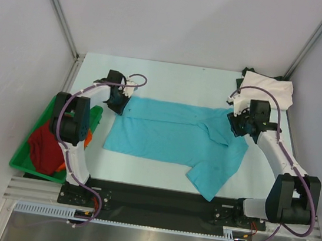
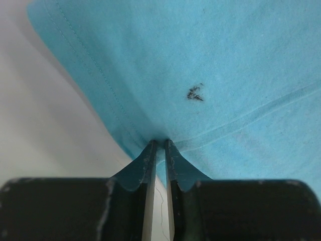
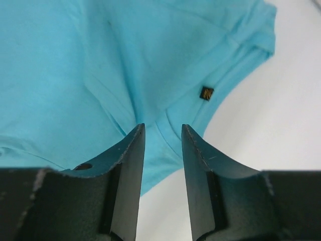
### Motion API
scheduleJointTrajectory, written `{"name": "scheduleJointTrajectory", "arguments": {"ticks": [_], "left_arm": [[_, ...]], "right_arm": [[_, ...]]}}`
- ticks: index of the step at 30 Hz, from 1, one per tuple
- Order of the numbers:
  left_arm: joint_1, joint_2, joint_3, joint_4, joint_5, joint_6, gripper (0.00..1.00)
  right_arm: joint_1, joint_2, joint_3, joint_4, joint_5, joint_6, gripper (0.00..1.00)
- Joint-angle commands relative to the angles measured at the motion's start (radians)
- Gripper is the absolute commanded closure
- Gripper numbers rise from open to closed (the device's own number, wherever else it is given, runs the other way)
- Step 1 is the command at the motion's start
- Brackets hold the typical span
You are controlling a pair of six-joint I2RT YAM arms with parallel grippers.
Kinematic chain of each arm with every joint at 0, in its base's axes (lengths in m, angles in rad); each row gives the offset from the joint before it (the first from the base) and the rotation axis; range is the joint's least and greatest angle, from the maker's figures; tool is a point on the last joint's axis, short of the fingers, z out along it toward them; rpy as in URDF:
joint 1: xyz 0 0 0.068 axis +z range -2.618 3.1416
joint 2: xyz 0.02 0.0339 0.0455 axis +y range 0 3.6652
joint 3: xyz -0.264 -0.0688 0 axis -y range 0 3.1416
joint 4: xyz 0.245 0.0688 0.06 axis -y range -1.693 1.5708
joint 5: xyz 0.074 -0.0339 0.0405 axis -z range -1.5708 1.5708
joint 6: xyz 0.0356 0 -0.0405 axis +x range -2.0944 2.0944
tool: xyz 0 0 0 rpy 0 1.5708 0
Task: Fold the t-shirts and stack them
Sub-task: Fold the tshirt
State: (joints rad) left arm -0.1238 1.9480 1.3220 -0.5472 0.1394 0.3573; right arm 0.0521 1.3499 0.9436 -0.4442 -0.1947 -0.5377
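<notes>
Spread flat across the middle of the table [image 1: 172, 80]: the turquoise shirt [image 1: 171, 136], collar toward the right edge, hem toward the left edge, one short sleeve pointing at the near edge.

Pinching the left edge of that cloth with the left gripper [image 1: 117, 106]. In the left wrist view, fingers [image 2: 149, 160] pressed almost together on the hem fold, cloth puckered at the tips, a small dark mark [image 2: 195, 93] on the fabric just beyond.

At the far right part, by the collar and the far sleeve: the right gripper [image 1: 237, 126], low over the cloth. In the right wrist view, its two black fingers spread apart, a raised ridge of turquoise cloth running into the gap, a small dark label [image 3: 206, 93] on a seam nearby.

In the far right corner of the table: a cream-white shirt [image 1: 269, 87], folded, resting on something dark [image 1: 250, 72].

Beside the left edge: a green bin [image 1: 22, 159] holding a dark red shirt [image 1: 43, 146] and a bit of an orange shirt [image 1: 89, 138].
</notes>
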Motion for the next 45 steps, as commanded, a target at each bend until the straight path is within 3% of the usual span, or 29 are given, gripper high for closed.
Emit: {"name": "scheduleJointTrajectory", "arguments": {"ticks": [1, 8, 20, 45], "left_arm": [[0.0, -0.044, -0.014, 0.024, 0.04, -0.026, 0.83], [0.0, -0.087, -0.041, 0.032, 0.051, -0.04, 0.83], [-0.017, -0.1, -0.075, 0.052, 0.046, -0.052, 0.83], [-0.03, -0.073, -0.055, 0.055, 0.04, -0.052, 0.83]], "right_arm": [[0.08, 0.008, 0.046, -0.001, -0.023, -0.047, 0.61], [0.202, 0.159, 0.073, -0.008, -0.103, -0.088, 0.68], [0.261, 0.386, 0.227, -0.01, -0.169, -0.085, 0.76], [0.247, 0.419, 0.196, -0.028, -0.098, -0.133, 0.79]]}}
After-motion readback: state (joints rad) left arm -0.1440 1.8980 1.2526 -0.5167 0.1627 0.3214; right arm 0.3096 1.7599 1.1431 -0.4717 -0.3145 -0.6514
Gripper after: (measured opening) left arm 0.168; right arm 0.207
